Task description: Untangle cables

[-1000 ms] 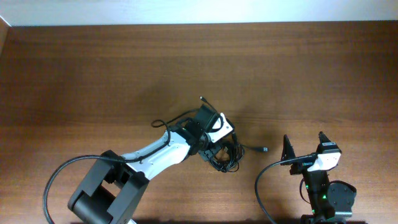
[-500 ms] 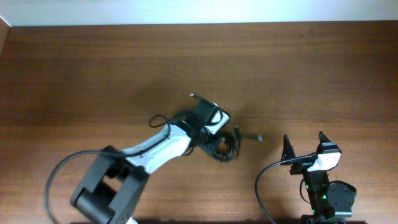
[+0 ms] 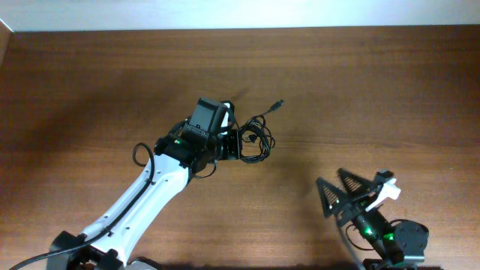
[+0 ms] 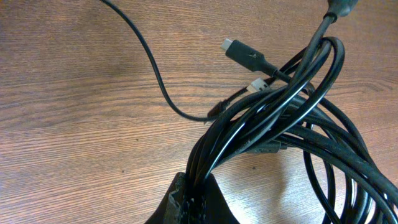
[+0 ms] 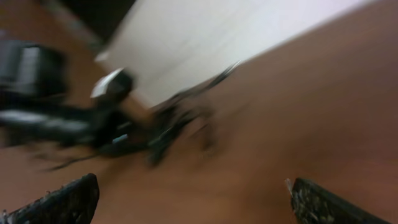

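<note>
The cables (image 3: 256, 141) are a knot of thin black loops near the table's middle, with one plug end (image 3: 278, 103) sticking out toward the far side. My left gripper (image 3: 232, 145) is shut on the left side of the knot. In the left wrist view its fingertips (image 4: 198, 198) pinch several strands of the cables (image 4: 280, 118), and a plug (image 4: 244, 53) and a loose thin strand (image 4: 151, 59) hang above the wood. My right gripper (image 3: 339, 192) stands open at the near right, apart from the knot. The right wrist view is blurred, with that gripper (image 5: 193, 205) holding nothing.
The brown wooden table (image 3: 375, 82) ends at a pale wall along the far edge. The left arm (image 3: 150, 191) runs diagonally from the near left. The right arm's base (image 3: 390, 236) sits at the near right corner.
My left gripper closed on the knot and carried it away from the near edge, toward the far left. The right gripper swung round to the left, staying open.
</note>
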